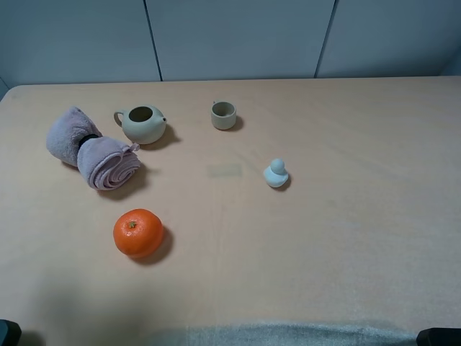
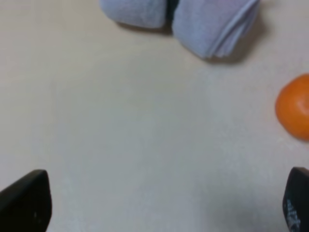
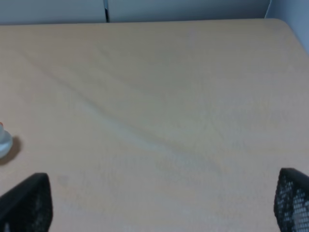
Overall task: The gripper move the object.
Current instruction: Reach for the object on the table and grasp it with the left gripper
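Note:
The round orange fruit (image 1: pixel 138 233) lies on the table at the front left, with its green stem dimple facing up. It also shows in the left wrist view (image 2: pixel 294 107), apart from the gripper. My left gripper (image 2: pixel 164 203) is open and empty, its black fingertips (image 2: pixel 26 200) wide apart above bare table short of the fruit. My right gripper (image 3: pixel 159 203) is open and empty over the right side of the table. In the high view only dark tips show at the front corners, left (image 1: pixel 7 333) and right (image 1: pixel 439 336).
A rolled purple-grey towel (image 1: pixel 90 151) lies behind the fruit and shows in the left wrist view (image 2: pixel 207 24). A pale lidless teapot (image 1: pixel 142 124) and a small cup (image 1: pixel 223 114) stand at the back. A small pale-blue duck (image 1: pixel 276 173) sits mid-table, its edge in the right wrist view (image 3: pixel 4 140).

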`<act>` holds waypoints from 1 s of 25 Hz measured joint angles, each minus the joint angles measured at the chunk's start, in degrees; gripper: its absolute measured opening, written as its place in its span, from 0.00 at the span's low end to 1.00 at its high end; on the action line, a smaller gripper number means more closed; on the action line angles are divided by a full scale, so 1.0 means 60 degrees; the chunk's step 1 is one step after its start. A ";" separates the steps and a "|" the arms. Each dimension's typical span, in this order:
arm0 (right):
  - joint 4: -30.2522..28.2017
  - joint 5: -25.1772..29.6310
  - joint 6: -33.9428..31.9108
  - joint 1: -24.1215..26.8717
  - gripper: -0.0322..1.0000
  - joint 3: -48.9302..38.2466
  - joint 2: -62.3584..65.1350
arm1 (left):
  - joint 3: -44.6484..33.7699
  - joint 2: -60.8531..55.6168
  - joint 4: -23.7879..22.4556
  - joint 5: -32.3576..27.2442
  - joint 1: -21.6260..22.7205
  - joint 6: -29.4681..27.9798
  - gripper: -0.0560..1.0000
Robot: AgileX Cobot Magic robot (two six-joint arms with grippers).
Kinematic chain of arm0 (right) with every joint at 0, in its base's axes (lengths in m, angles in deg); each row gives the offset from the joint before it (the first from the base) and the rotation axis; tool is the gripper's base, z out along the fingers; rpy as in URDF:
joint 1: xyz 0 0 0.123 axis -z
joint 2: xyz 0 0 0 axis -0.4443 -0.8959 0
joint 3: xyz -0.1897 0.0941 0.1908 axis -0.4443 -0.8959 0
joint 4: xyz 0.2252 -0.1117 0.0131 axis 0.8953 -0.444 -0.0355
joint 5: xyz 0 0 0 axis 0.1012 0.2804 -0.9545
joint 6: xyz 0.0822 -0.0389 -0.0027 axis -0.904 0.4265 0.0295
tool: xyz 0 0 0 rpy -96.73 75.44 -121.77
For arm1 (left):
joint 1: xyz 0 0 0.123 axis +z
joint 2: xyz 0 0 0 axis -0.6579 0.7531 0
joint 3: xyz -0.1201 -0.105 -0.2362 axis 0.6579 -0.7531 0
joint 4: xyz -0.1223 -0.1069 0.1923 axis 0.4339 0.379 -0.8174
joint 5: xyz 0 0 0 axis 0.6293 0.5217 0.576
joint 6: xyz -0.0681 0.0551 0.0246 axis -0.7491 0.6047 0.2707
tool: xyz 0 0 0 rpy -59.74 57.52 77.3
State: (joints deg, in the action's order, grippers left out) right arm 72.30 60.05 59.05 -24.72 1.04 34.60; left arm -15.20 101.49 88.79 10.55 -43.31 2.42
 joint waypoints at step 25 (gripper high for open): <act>0.0009 0.0000 0.0000 0.0000 0.70 0.0000 0.0000 | 0.0179 0.4358 -0.0059 0.1576 -0.3546 -0.0280 0.93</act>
State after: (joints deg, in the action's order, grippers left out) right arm 72.35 60.05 59.05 -24.72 1.04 34.60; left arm -14.12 127.63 88.44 20.01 -64.59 0.74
